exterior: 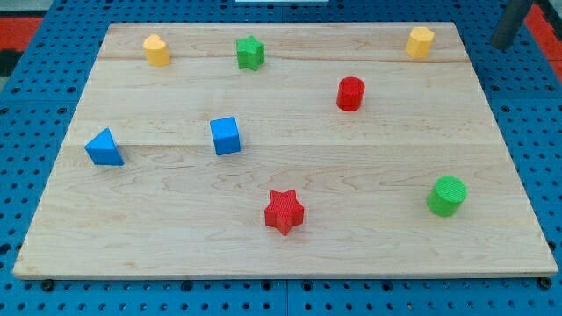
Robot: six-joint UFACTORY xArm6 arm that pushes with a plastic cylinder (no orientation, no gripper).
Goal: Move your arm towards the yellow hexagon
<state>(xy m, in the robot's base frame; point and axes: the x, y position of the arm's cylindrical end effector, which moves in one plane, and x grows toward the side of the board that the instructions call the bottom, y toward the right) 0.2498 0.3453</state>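
The yellow hexagon [420, 41] stands near the top right corner of the wooden board [290, 250]. My tip [501, 45] is the lower end of a dark rod entering at the view's top right corner. It sits just off the board's right edge, to the right of the yellow hexagon and apart from it, touching no block.
A second yellow block [156, 50] and a green star [250, 52] lie at the top left. A red cylinder [350, 93], blue cube [226, 136], blue triangle [105, 147], red star [284, 211] and green cylinder [447, 195] are spread over the board.
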